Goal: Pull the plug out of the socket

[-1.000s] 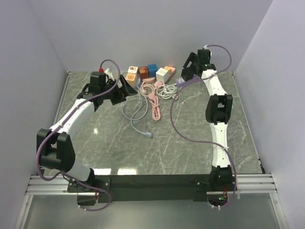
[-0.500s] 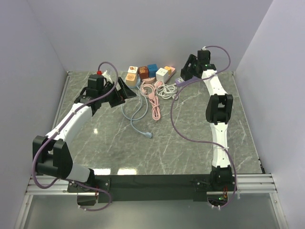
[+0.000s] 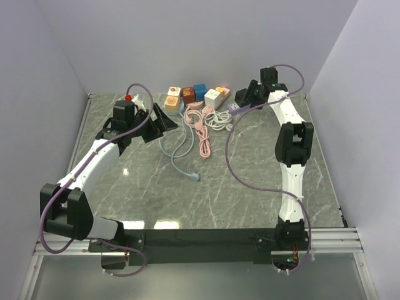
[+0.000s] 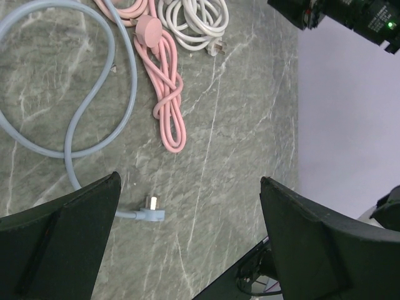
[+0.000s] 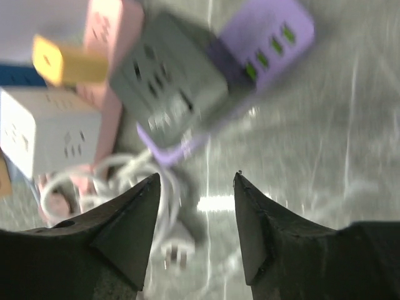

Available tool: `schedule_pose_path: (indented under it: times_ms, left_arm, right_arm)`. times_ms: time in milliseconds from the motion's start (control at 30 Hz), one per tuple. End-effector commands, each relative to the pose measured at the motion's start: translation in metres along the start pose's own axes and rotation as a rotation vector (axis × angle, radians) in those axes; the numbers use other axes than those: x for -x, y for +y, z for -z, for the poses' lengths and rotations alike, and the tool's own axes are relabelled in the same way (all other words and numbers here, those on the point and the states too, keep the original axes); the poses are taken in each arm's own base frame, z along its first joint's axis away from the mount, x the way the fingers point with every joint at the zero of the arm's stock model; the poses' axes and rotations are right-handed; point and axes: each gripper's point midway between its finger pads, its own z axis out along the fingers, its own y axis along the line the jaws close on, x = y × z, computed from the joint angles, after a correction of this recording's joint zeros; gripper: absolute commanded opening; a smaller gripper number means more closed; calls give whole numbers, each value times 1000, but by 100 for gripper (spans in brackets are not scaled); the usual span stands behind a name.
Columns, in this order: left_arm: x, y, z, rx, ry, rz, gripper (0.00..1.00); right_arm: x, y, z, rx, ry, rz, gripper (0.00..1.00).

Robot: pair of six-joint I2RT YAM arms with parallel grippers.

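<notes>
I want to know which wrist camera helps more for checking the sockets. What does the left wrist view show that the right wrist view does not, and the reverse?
Only the left wrist view shows the light blue cable, its loose plug lying on the table, and the pink cable bundle. Only the right wrist view, which is blurred, shows the grey socket cube against the purple power strip and a white socket cube. Both show the coiled white cable, the marble table and an open gripper holding nothing: left gripper, right gripper.
</notes>
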Motion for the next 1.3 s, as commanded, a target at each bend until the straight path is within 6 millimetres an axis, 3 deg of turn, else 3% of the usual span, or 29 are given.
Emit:
schedule_pose_path:
  times_ms: [0, 67, 100, 133, 200, 300, 333, 400, 567, 700, 733, 800, 833, 900, 1100, 1267]
  left_arm:
    - [9, -15, 5, -46, -42, -24, 99]
    - [10, -16, 5, -48, -42, -27, 99]
    - [12, -17, 5, -49, -44, -29, 100]
    - [12, -19, 5, -56, -43, -32, 100]
    - [15, -20, 3, -58, -41, -40, 99]
    - [18, -21, 0, -56, -34, -45, 99]
    - [18, -22, -1, -58, -32, -43, 99]
    - [20, -22, -3, -57, -32, -40, 99]
    - [25, -28, -3, -66, -39, -46, 99]
    - [26, -26, -5, -61, -35, -42, 99]
    - [26, -25, -6, -59, -32, -39, 100]
    - [26, -25, -6, -58, -33, -32, 99]
    - [25, -25, -6, -58, -33, -27, 99]
    - [25, -25, -6, -56, -37, -17, 100]
    - [23, -22, -5, -54, -42, 10, 99]
    - [23, -20, -8, -48, -44, 23, 99]
  right_arm:
    - [-16, 8, 47, -13, 85, -6, 57]
    - [-17, 9, 62, -15, 79, -3, 57]
    - [-7, 13, 65, 1, 33, 3, 58]
    - [-3, 15, 74, 1, 4, 0, 64]
    - [19, 14, 81, -26, -80, 1, 69]
    - [69, 28, 95, -36, -213, 13, 92]
    - [68, 22, 80, -58, -206, 14, 99]
    - [87, 19, 76, -95, -275, 11, 100]
    - [91, 6, 39, -109, -344, 4, 100]
    - [106, 16, 20, -46, -406, -7, 100]
    - [101, 15, 7, -36, -390, -13, 100]
    - [110, 24, 4, 3, -418, -34, 100]
    - [104, 21, -7, 9, -400, -47, 100]
    - [106, 26, -11, 43, -395, -91, 100]
    - [69, 12, -48, 110, -229, -237, 100]
    - [55, 13, -59, 149, -172, -266, 100]
